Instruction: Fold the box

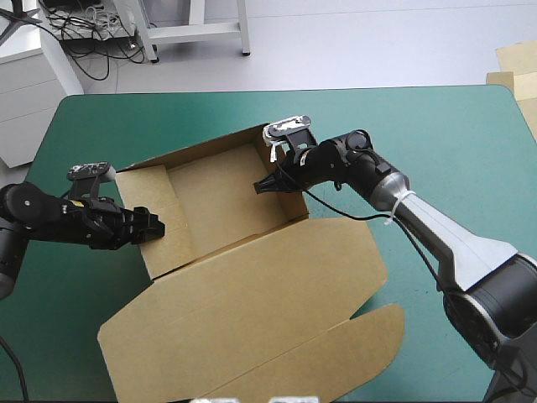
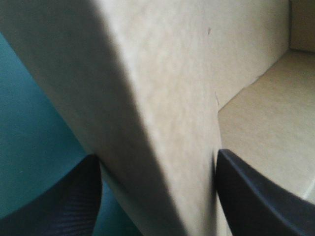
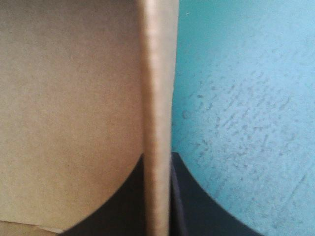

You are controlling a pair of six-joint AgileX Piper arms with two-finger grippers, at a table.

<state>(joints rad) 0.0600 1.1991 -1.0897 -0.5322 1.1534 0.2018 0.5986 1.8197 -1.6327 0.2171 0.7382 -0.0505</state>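
Observation:
The brown box [image 1: 220, 189] stands as an open tray near the table's middle, its walls up and its lid [image 1: 252, 315] lying flat toward the front edge. My left gripper [image 1: 151, 225] is at the box's left wall. In the left wrist view that wall [image 2: 162, 98] rises between the two black fingers, and the left gripper [image 2: 157, 196] stands open astride it. My right gripper [image 1: 270, 183] reaches over the right wall near its middle. In the right wrist view the right gripper [image 3: 157, 196] is shut on that wall's edge [image 3: 157, 73].
The teal-green cover [image 1: 436, 134] shows bare to the right of the box and along the far edge. Pale sheets of board [image 1: 516, 71] lie beyond the table's far right corner. The lid's rounded flap [image 1: 369, 344] reaches toward the front right.

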